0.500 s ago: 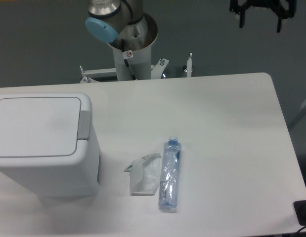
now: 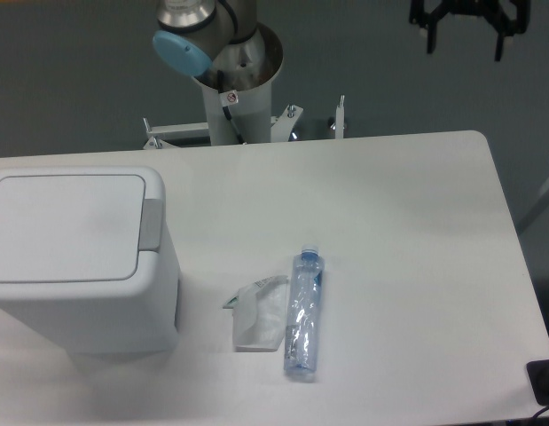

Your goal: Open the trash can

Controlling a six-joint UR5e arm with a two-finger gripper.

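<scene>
Arm base column [image 2: 231, 98] stands upright at the far side, well to the left of the gripper and lower in view. A grey joint with a light blue cap [image 2: 180, 51] sits atop the column, cut off by the top edge. Gripper [image 2: 464, 40] is at the top right, high in view, black, fingers pointing down. Both fingers stand apart with a clear gap between them; nothing is held. Its wrist is out of view.

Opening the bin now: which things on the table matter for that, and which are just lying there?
Part of the job:
bin, lid down
its grey tab
gripper, up at top right, jaws apart

Just lying about:
bottle, on its side
plastic bag, beside the bottle
</scene>
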